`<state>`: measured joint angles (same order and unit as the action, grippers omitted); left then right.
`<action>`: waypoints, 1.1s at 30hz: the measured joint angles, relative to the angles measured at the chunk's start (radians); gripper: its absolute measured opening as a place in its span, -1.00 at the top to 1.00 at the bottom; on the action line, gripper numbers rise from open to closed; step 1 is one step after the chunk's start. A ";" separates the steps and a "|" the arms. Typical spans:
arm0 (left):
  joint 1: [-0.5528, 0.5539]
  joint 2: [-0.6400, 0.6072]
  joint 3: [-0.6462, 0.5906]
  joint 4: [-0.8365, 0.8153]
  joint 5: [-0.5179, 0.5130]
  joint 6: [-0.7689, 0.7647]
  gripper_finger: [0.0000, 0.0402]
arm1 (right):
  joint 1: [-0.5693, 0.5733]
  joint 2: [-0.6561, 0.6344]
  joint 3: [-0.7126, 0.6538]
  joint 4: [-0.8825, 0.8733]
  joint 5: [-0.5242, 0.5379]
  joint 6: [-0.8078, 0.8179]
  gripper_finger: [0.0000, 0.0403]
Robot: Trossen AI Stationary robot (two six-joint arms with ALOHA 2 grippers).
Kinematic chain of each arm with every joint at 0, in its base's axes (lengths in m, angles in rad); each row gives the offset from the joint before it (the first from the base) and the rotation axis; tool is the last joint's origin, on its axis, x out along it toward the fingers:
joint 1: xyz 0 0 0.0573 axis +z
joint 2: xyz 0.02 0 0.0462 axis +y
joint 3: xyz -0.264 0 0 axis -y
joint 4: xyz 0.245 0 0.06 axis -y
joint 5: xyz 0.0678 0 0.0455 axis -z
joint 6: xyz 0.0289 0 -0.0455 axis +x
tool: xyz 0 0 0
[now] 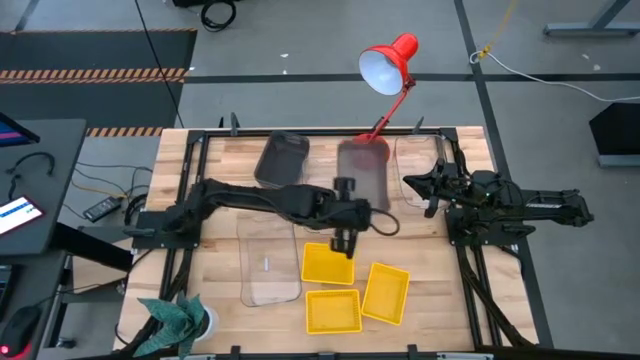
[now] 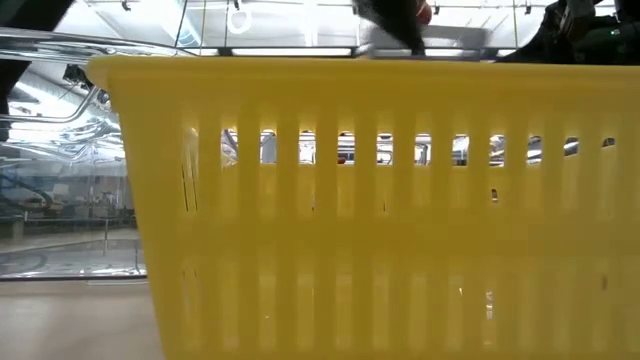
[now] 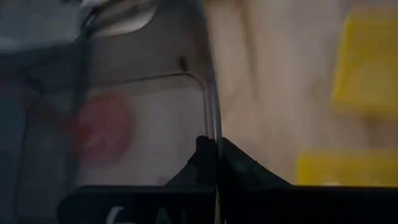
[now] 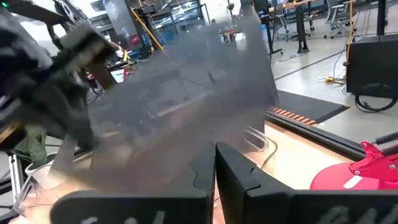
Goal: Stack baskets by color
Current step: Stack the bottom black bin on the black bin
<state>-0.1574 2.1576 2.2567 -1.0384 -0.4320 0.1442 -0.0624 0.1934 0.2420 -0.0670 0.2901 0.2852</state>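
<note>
Between both arms, left tool [image 1: 343, 243] and right tool [image 1: 428, 195] grip dark grey basket [image 1: 362, 175].

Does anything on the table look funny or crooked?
Yes. One yellow basket sits tilted, not square with the two yellow ones beside it. A red desk lamp leans in over the far edge, its red base showing through a dark grey basket. Nothing looks spilled or broken.

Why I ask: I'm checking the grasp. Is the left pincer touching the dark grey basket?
Touching. The left wrist view shows the left pincer shut, with the thin rim of the dark grey basket running straight between its fingertips.
</note>
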 joint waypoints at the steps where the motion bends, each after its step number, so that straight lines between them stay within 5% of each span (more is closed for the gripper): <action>1: -0.003 -0.027 -0.022 -0.006 -0.024 0.003 0.98 | 0.000 0.000 0.000 0.000 0.000 -0.002 0.92; 8: 0.025 -0.259 -0.342 -0.056 -0.045 0.056 0.98 | 0.000 0.000 0.000 0.018 0.000 -0.016 0.92; 17: 0.177 -0.653 -0.883 0.170 0.036 0.291 0.98 | 0.001 0.000 0.000 0.021 -0.004 -0.017 0.92; 24: 0.369 -0.796 -1.086 0.207 0.172 0.487 0.98 | 0.000 0.000 0.000 0.021 0.008 -0.026 0.92; 33: 0.512 -0.795 -1.209 0.240 0.357 0.680 0.98 | 0.000 0.001 0.000 0.011 0.011 -0.026 0.92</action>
<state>0.3545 1.3624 1.0475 -0.7984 -0.0747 0.8246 -0.0624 0.1944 0.2417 -0.0556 0.3009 0.2589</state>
